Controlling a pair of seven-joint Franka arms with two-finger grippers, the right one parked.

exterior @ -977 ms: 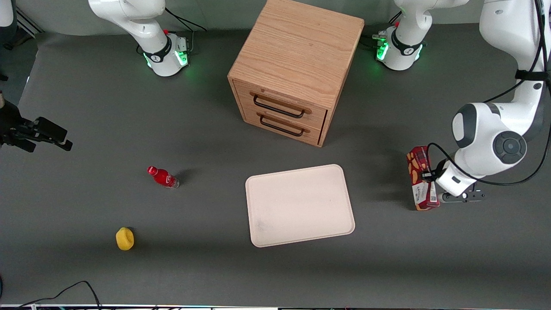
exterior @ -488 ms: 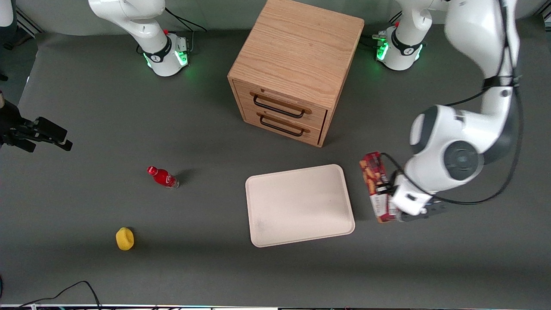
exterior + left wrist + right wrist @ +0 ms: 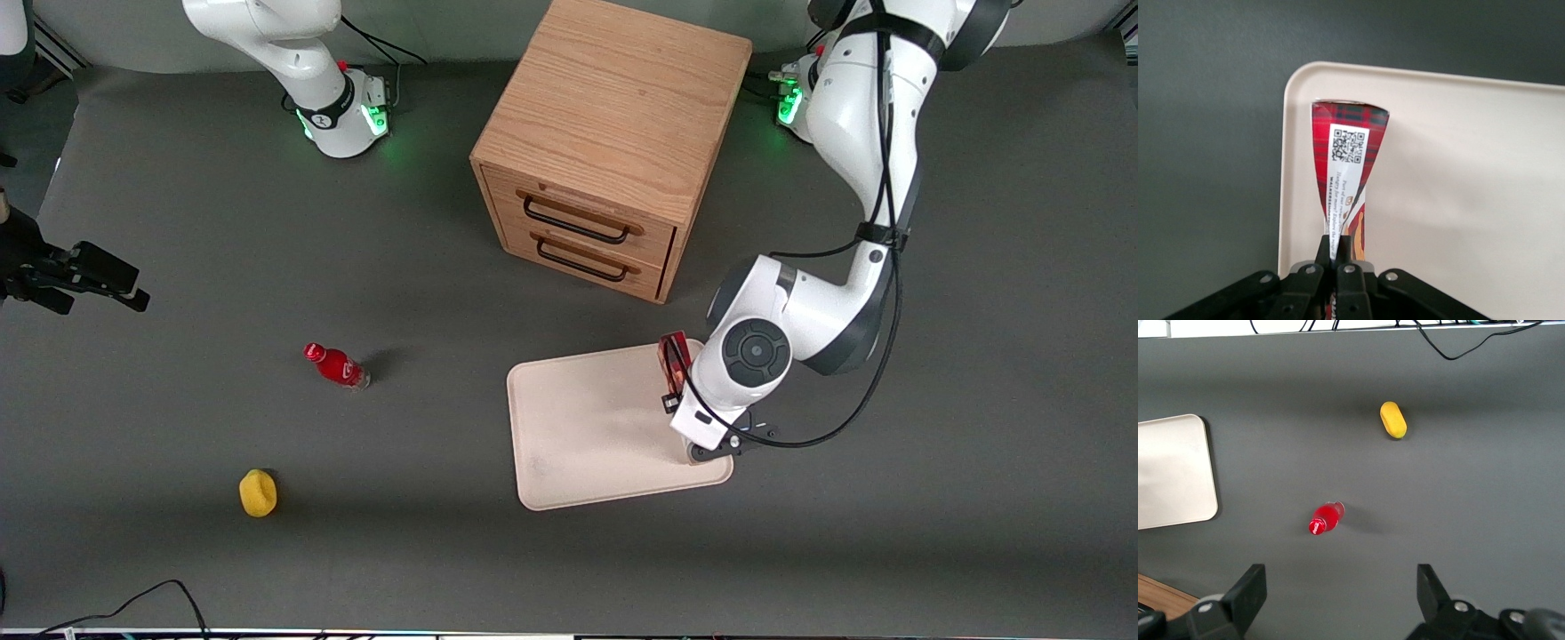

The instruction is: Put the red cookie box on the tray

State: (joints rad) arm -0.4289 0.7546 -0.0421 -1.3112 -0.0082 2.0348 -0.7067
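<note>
Transport step, near its end: red cookie box (image 3: 1346,175) clamped in the tool (image 3: 1337,257), fingers closed tight near the middle of the carton's length, the box reaching out on both sides of them. Held over the tray (image 3: 587,427), above the tray's edge toward the working arm's end of the surface and near the corner closest to the drawer cabinet (image 3: 613,142). From the front, only a sliver of the box (image 3: 673,363) visible beside the wrist; whether it touches the tray or hangs just above it, impossible to tell. Not yet released.

Next move, as a judgement: lower until the box bears on the tray floor, ideally a little farther in from the rim, since the box sits close to the edge; then open the fingers and lift straight away. A long narrow carton held near its middle, so likely to tip or slide if let go while tilted or half on the rim.

Writing: white label strip on the box face carrying a QR code, several lines of small dark print below it, too fine to read. Tartan pattern in red and dark tones around the label, part of a tan cookie picture near the fingers.

Elsewhere on the surface, toward the parked arm's end: small red bottle (image 3: 336,365) and a yellow lemon-like object (image 3: 258,493), both well apart from the tray.
</note>
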